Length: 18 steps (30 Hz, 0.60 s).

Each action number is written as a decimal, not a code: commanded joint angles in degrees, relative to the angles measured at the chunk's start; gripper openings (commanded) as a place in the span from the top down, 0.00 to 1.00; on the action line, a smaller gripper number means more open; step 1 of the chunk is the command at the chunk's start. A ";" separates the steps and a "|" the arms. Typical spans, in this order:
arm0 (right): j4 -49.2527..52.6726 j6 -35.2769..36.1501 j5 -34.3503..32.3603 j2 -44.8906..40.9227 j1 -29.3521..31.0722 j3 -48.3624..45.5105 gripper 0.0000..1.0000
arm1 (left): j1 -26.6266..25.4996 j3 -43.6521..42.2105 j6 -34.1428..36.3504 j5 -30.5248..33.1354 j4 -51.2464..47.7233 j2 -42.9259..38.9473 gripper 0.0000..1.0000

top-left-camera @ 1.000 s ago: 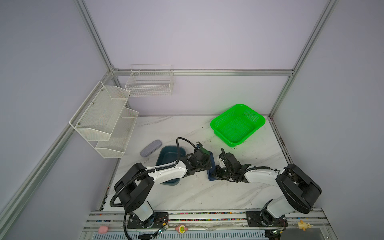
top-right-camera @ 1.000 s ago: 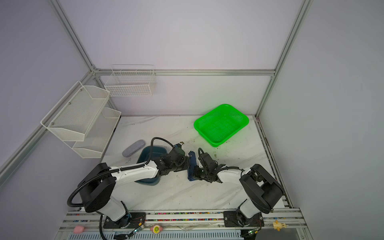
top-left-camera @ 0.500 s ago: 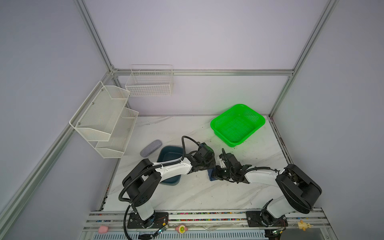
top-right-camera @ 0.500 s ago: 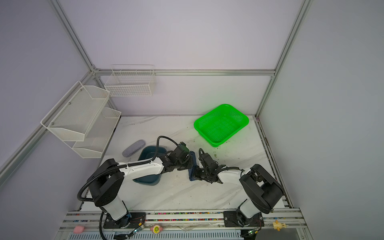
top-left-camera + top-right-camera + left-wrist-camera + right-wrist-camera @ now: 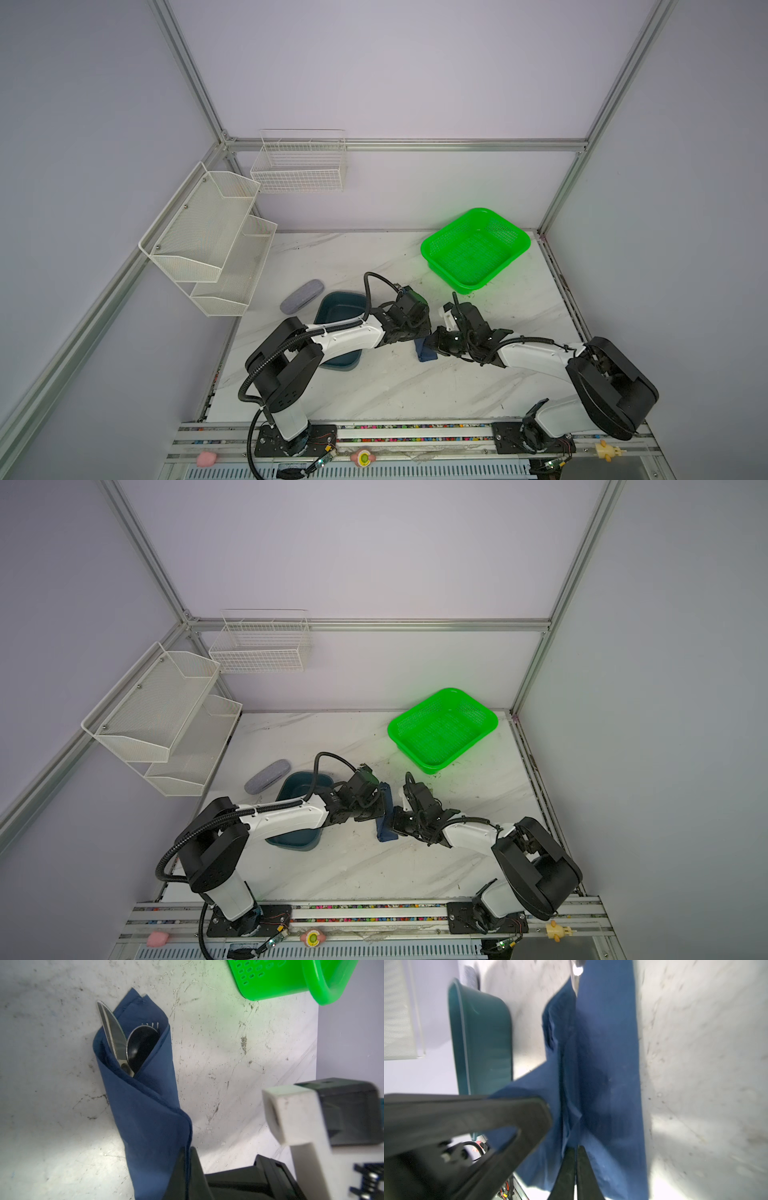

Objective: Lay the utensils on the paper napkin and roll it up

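Note:
The navy paper napkin [image 5: 145,1115] lies on the marble table wrapped into a loose roll round the utensils. At its open end the knife [image 5: 112,1030], the spoon [image 5: 141,1047] and the fork tines [image 5: 150,1024] stick out. My left gripper [image 5: 188,1151] is shut on the napkin's outer edge. My right gripper [image 5: 576,1148] is shut on a fold of the napkin [image 5: 608,1064] from the opposite side. In the top left view the two grippers [image 5: 419,332] [image 5: 432,338] meet over the napkin [image 5: 384,812], which they mostly hide.
A dark teal tray [image 5: 340,307] sits just left of the roll, under the left arm, with a grey case [image 5: 302,296] behind it. A green basket [image 5: 473,249] stands at the back right. White mesh shelves [image 5: 208,241] and a wire basket [image 5: 299,166] hang on the walls.
My left arm has moved only a little towards the middle, keeping hold of the napkin's edge. The right gripper has barely moved.

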<state>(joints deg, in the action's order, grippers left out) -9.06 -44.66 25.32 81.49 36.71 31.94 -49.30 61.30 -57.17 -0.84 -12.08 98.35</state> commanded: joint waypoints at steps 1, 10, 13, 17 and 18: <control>1.04 1.63 0.05 -1.48 -1.00 -2.31 0.91 | -0.11 5.50 2.38 0.67 -0.41 -0.80 0.95; -4.09 3.93 6.06 2.70 -1.38 -3.67 0.91 | -0.09 8.51 4.44 0.52 -4.54 1.05 0.95; -3.36 4.55 5.62 3.49 -1.37 -3.60 0.91 | -0.18 9.27 4.70 -0.43 -5.15 1.44 0.95; -4.15 3.85 5.15 2.93 -1.38 -5.15 0.91 | -0.14 8.84 3.55 -1.44 -3.90 1.21 0.95; -4.19 3.79 4.93 2.97 -1.33 -5.38 0.91 | -0.32 9.05 3.51 -1.53 -3.90 1.22 0.95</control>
<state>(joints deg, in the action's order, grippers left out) -12.21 -41.45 29.91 84.68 35.40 28.10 -49.32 65.19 -54.37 -1.43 -16.45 99.98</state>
